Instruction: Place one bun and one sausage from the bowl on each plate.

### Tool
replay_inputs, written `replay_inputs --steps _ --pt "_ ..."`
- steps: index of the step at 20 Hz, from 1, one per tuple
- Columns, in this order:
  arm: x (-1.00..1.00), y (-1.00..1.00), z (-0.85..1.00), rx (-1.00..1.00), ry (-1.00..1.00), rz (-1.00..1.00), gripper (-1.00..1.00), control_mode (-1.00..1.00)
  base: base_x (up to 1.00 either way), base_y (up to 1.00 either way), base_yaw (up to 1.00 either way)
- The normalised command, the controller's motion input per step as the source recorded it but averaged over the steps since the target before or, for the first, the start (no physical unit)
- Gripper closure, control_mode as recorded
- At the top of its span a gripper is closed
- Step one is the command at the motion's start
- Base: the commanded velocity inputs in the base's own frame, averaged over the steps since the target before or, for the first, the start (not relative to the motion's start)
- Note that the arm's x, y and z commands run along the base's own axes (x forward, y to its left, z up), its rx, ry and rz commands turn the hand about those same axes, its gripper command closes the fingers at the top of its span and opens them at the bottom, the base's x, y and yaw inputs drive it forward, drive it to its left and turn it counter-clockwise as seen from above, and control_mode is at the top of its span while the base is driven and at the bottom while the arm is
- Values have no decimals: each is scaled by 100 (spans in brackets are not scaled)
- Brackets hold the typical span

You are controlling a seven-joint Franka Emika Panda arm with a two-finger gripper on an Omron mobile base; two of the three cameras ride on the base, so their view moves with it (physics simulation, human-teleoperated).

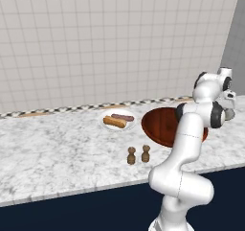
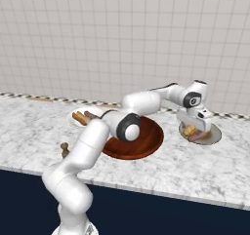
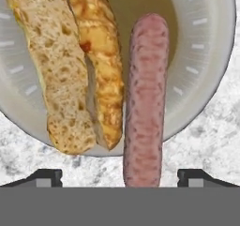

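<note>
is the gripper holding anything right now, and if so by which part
Nothing is held. In the hand view the gripper stands open, its fingertips wide apart on either side of the sausage, which lies on the white plate beside the bun.

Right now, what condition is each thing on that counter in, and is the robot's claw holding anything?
gripper: open above the right plate, holding nothing
right plate: loaded with bun and sausage
left plate: loaded with a bun and a sausage
bowl: appears empty
two wooden shakers: upright, side by side
</note>
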Motion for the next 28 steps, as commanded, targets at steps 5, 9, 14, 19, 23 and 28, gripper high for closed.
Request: replay_inputs --steps 5,9,14,19,23,28 --pt "-100 84 41 -10 -35 16 -100 -100 0 0 0" --pt "-98 100 23 -28 -38 27 -100 -100 0 0 0" --pt "-77 100 17 -33 -12 39 -100 -100 0 0 0" --pt "-13 100 30 -13 0 29 -100 -100 0 0 0" --pt "3 100 87 0 5 17 -100 -100 0 0 0" --pt "0 100 84 0 1 17 -100 -100 0 0 0"
